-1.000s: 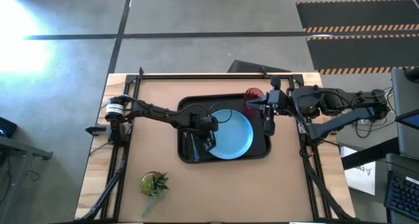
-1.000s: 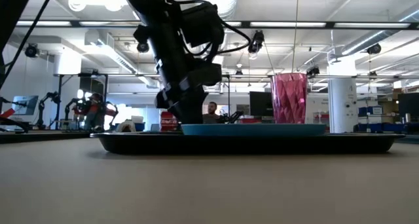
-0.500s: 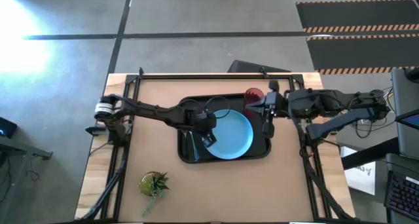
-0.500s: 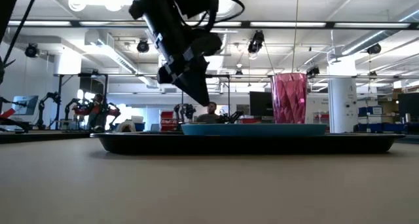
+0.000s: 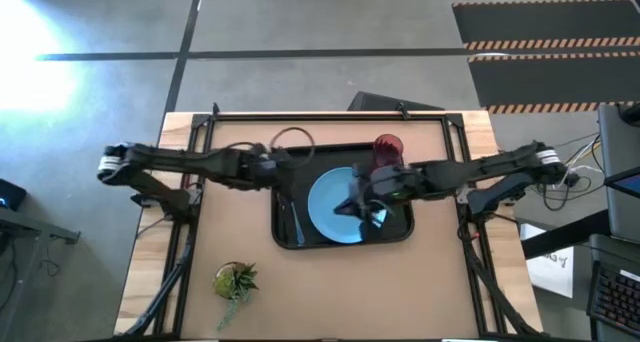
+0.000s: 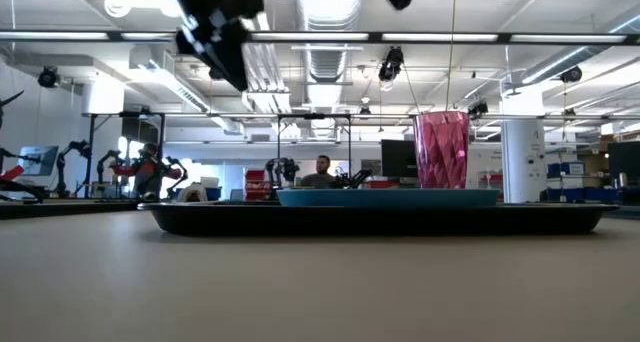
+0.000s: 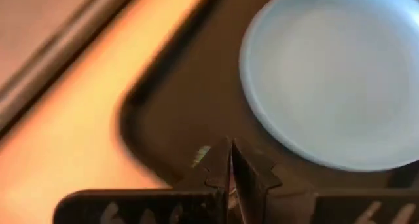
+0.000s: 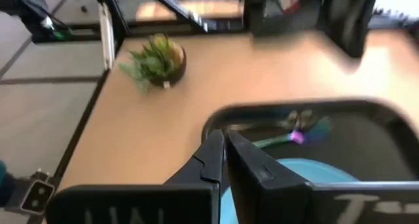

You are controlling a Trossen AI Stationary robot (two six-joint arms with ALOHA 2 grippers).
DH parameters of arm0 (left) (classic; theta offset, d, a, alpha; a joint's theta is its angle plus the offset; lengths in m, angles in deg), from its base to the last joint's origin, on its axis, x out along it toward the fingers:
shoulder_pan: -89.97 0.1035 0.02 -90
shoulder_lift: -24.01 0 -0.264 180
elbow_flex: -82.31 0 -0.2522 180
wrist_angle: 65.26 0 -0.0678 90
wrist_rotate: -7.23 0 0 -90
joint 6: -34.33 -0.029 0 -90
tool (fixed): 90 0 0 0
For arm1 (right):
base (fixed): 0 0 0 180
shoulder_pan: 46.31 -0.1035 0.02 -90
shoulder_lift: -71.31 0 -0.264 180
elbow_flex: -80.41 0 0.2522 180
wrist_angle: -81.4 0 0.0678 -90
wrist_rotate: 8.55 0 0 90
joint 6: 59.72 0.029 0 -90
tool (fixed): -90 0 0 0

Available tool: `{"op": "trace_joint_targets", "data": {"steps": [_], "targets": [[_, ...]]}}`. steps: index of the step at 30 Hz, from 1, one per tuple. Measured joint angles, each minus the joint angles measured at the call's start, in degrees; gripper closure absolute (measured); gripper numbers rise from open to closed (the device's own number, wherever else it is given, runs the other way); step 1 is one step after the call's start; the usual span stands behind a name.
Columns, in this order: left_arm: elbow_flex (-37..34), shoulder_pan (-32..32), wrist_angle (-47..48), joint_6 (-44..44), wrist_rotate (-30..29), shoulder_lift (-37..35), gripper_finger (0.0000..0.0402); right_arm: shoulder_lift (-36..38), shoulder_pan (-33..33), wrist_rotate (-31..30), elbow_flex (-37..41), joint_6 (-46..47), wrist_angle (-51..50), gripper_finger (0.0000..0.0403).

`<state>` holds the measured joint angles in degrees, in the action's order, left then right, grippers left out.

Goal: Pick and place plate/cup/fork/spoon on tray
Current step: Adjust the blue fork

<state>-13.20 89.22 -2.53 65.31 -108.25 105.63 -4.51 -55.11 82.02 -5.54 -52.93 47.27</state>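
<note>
The black tray (image 5: 400, 232) lies mid-table. The light-blue plate (image 5: 325, 210) lies flat in it, and the dark-red cup (image 5: 388, 146) stands upright at its far right corner. The fork's light handle (image 8: 278, 141) shows blurred in the tray's left part, with silvery shapes (image 8: 294, 118) beside it; I cannot make out the spoon. My left gripper (image 5: 281, 170) is shut and empty, high over the tray's far left edge. My right gripper (image 5: 357, 204) is shut and empty, high above the plate. In the low view the left gripper hangs well above the tableware.
A small green potted plant (image 5: 234, 280) stands near the table's front left corner. A dark frame rail (image 5: 330, 115) runs along the far edge. The bare tabletop (image 5: 440, 282) lies in front of and beside the tray.
My left gripper has risen from the tray's left part and drawn back toward the table's left edge. My right gripper has gone from beside the cup at the tray's right edge leftward, until it is over the plate. The plate, cup and tray have stayed put.
</note>
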Motion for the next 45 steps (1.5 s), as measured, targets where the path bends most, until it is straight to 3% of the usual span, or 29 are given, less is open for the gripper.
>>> {"op": "trace_joint_targets", "data": {"steps": [9, 19, 28, 38, 45], "targets": [[-0.46, -3.36, 16.08, 10.9, -10.68, -12.48, 0.0402, -13.97, 3.31, 10.96, -2.24, 3.31, 5.37, 0.0394], [-4.99, -3.5, 19.24, 12.24, -11.55, -18.9, 0.0402, -29.39, 5.9, 24.63, -12.81, 3.66, 9.46, 0.0394], [-7.64, -3.5, 21.53, 12.25, -11.63, -22.73, 0.0402, -38.6, 7.18, 28.47, -19.53, 1.65, 8.49, 0.0394], [-8.14, -3.5, 21.68, 12.22, -14.87, -27.38, 0.0402, -41.69, 8.85, 27.47, -19.69, 0.5, 7.97, 0.0394], [-8.41, -3.5, 21.99, 12.18, -18.53, -28.16, 0.0402, -41.62, 8.83, 16.18, -24.35, -8.05, -6.32, 0.0394]]}}
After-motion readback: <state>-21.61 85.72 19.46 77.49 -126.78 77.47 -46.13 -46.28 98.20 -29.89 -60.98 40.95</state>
